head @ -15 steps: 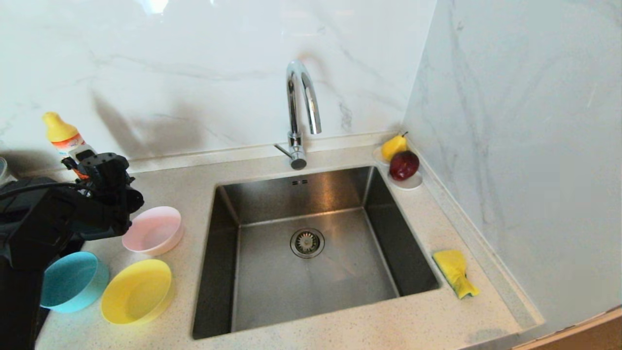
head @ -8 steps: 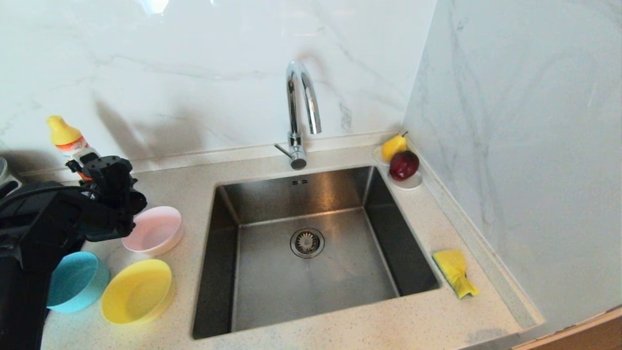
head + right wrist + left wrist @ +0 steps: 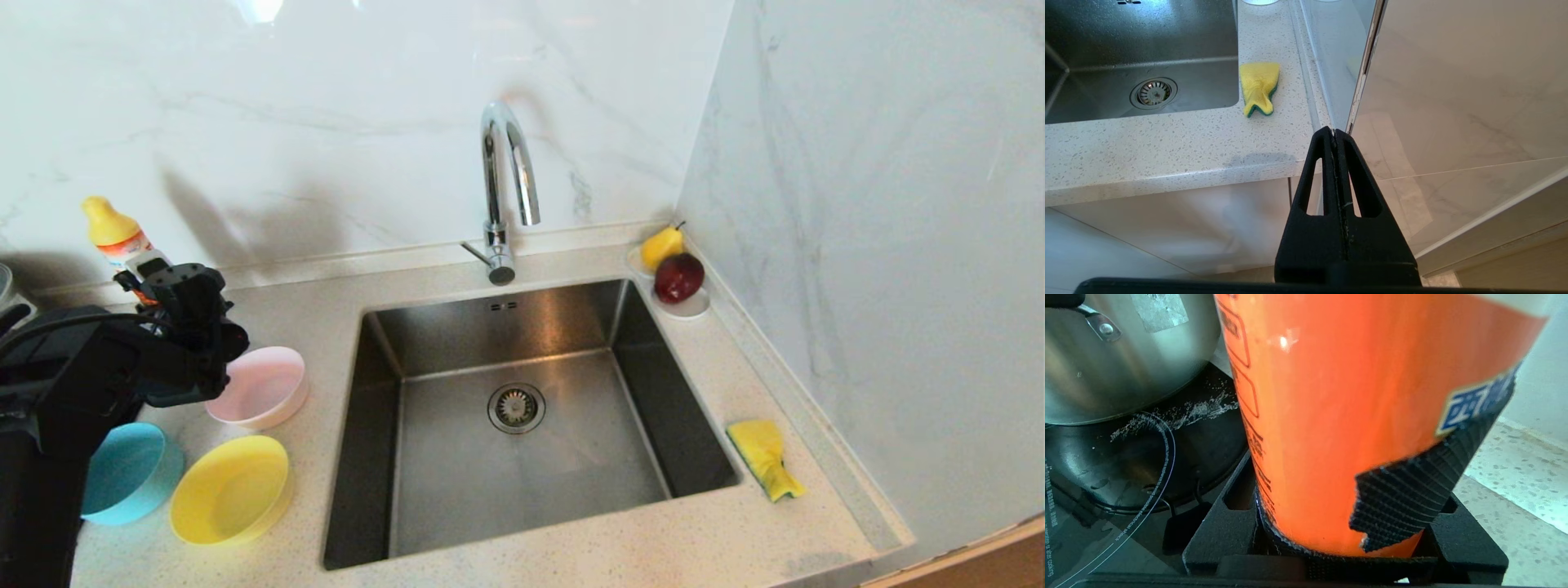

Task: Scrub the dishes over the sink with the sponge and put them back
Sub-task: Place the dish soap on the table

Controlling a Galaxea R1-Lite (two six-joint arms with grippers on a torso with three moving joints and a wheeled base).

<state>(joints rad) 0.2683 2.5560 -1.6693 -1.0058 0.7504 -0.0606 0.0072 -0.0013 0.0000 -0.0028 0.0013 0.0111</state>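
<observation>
Three bowls stand on the counter left of the sink (image 3: 571, 465): pink (image 3: 261, 388), light blue (image 3: 131, 469) and yellow (image 3: 229, 490). The yellow sponge (image 3: 763, 457) with a green side lies on the counter right of the sink, also in the right wrist view (image 3: 1259, 85). Behind the pink bowl, my left gripper (image 3: 151, 273) is shut on an orange detergent bottle (image 3: 118, 237) with a yellow cap. That bottle (image 3: 1331, 396) fills the left wrist view between the fingers (image 3: 1412, 490). My right gripper (image 3: 1334, 132) is shut and empty, parked in front of the counter's front edge.
A curved chrome tap (image 3: 506, 180) rises behind the sink. A white saucer (image 3: 690, 309) with a pear and a red apple sits in the back right corner. A steel pot (image 3: 1126, 355) stands on a black cooktop (image 3: 1106, 477) left of the bottle.
My left gripper, holding the bottle, has hardly moved. The bowls and sponge have not moved.
</observation>
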